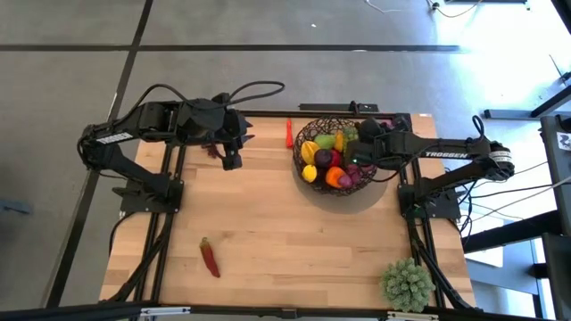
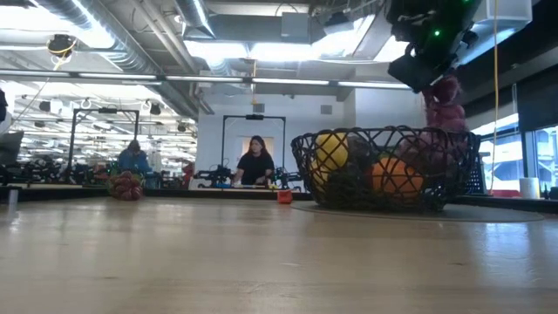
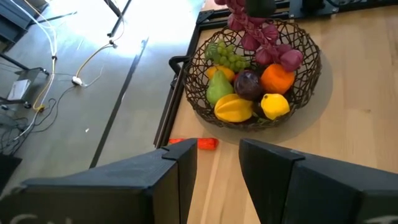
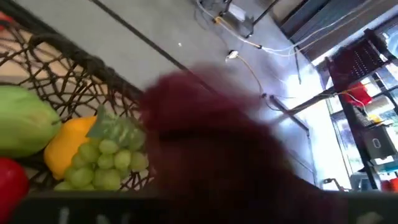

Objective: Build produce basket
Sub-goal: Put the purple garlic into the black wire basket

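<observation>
Bare pale wooden table [image 2: 218,262] in front, round dark brown open-weave basket [image 2: 388,170] at far right with mixed produce [image 3: 249,93], right gripper [image 1: 357,153] above it holding purple onions [image 2: 443,103], left gripper [image 1: 231,160] far left, fingers narrowly apart, empty

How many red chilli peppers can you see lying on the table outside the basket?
2. One chilli lies on the near-left part of the table; the other chilli lies at the far edge, just left of the basket. More may be hidden inside the basket.

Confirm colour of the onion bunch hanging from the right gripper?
Purple onions, clearest in the left wrist view.
</observation>
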You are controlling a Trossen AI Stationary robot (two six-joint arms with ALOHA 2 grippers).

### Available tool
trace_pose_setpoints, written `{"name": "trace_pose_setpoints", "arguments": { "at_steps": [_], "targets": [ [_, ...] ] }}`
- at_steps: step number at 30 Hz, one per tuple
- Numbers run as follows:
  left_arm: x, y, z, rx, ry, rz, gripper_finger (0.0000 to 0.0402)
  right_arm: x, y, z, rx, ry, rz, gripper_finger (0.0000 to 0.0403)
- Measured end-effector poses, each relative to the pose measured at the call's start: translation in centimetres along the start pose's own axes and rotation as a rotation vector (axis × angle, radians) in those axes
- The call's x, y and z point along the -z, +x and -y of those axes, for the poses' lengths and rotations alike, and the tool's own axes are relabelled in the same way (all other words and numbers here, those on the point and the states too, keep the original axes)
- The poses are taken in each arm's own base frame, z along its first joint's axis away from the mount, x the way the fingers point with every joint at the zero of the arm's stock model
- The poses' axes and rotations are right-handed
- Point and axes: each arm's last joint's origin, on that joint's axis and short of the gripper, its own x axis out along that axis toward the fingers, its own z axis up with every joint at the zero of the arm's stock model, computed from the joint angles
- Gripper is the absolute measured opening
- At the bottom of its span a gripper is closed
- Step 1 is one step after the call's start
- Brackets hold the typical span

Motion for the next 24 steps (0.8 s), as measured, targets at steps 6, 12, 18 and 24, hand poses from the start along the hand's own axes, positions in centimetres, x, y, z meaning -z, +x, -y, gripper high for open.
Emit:
{"name": "trace_pose_setpoints", "arguments": {
  "at_steps": [6,12,18,24],
  "targets": [
    [0.0,0.0,0.0,0.000,0.000,0.000,0.0110,-0.3,0.0,-0.3,-0.026,-0.056,0.009,0.0113],
    [0.0,0.0,0.0,0.000,-0.004,0.000,0.0110,-1.1,-0.4,-0.1,-0.040,-0.108,0.031,0.0146],
    [0.0,0.0,0.0,0.000,-0.025,-0.001,0.0110,-3.2,-1.6,0.9,-0.063,-0.108,0.072,0.0151],
    [0.7,0.0,0.1,0.005,-0.078,-0.065,0.0110,-5.2,-3.1,2.2,-0.091,-0.113,0.120,0.0151]
  ]
}}
